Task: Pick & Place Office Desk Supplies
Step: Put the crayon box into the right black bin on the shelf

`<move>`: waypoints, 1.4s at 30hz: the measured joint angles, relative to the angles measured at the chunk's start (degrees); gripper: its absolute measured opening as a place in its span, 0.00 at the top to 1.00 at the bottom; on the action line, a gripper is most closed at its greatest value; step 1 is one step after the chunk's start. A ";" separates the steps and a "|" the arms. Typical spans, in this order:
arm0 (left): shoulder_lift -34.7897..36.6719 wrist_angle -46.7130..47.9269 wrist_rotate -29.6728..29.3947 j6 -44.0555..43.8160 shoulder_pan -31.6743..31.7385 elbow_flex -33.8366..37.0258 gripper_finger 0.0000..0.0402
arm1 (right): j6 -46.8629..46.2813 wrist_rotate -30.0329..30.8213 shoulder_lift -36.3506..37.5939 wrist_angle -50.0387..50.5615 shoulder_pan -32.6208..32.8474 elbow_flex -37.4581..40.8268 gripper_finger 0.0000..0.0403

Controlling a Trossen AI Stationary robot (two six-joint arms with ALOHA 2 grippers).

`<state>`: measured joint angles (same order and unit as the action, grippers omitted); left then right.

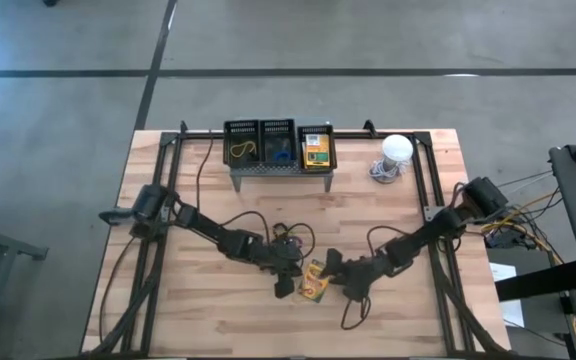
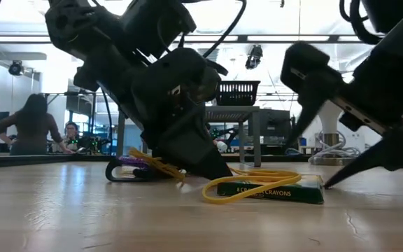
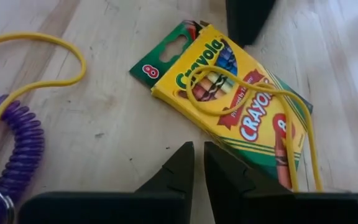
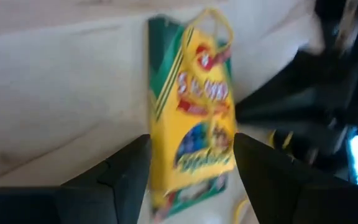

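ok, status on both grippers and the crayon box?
Left gripper nearly shut, empty, at the box's edge. Right gripper open, straddling the flat yellow-and-green crayon box. Yellow rubber band draped over the box; could snag.

My overhead camera looks straight down on the whole table [image 1: 218, 300]. My low camera sits at tabletop level, facing across into the room. My wrist cameras look close past my own fingers. All four share the crayon box [image 1: 313, 283], toward six o'clock of the table's middle, seen overhead, level, and up close.
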<state>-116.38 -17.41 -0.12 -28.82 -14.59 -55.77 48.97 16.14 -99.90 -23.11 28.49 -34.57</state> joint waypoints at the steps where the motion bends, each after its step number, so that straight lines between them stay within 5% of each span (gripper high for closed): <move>1: -0.04 -0.04 -0.02 0.00 0.02 0.02 0.89 | 1.74 0.14 -0.69 -1.69 0.01 -0.05 0.43; 10: -0.04 -0.22 -0.06 0.14 0.06 0.13 0.89 | 4.26 5.92 -3.70 -7.11 -0.28 -0.52 0.44; 20: 1.29 1.00 -0.30 2.02 0.07 0.20 0.89 | -19.89 8.26 7.06 10.53 -2.01 -4.19 0.44; 23: 3.84 2.95 -2.14 3.35 -0.04 0.30 0.90 | -34.16 2.45 9.18 18.73 -5.35 -4.19 0.44; 31: 5.86 4.19 -1.54 4.61 -2.01 0.34 0.95 | -68.93 -24.50 9.25 20.60 -14.01 -2.48 0.44; 42: 1.29 -0.83 -1.42 6.02 -2.30 0.66 0.99 | -88.61 -32.37 -0.38 6.51 -18.41 -2.93 0.44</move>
<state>-115.09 -18.24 -1.55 -22.80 -16.88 -55.10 -39.64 -16.23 -100.28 -16.60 10.08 -37.51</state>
